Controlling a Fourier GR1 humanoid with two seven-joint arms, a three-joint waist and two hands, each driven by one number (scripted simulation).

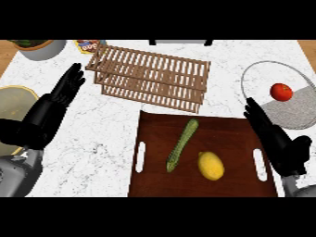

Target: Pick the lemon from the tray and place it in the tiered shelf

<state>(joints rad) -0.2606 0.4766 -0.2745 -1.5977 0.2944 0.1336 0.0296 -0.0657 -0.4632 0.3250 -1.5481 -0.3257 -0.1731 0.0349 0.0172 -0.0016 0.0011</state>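
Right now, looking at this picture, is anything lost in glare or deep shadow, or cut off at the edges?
Head view: even light, no glare on the counter; lemon and cucumber read clearly on the dark tray; the tiered shelf casts little shadow; the black left hand and right hand show little surface detail; a bowl is cropped at the left edge.

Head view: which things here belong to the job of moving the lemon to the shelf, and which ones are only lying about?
Belong to the job:
- lemon
- tray holding it
- tiered shelf
- right hand, open beside the tray

Just lying about:
- cucumber on the tray
- tomato on the plate
- left hand, resting open
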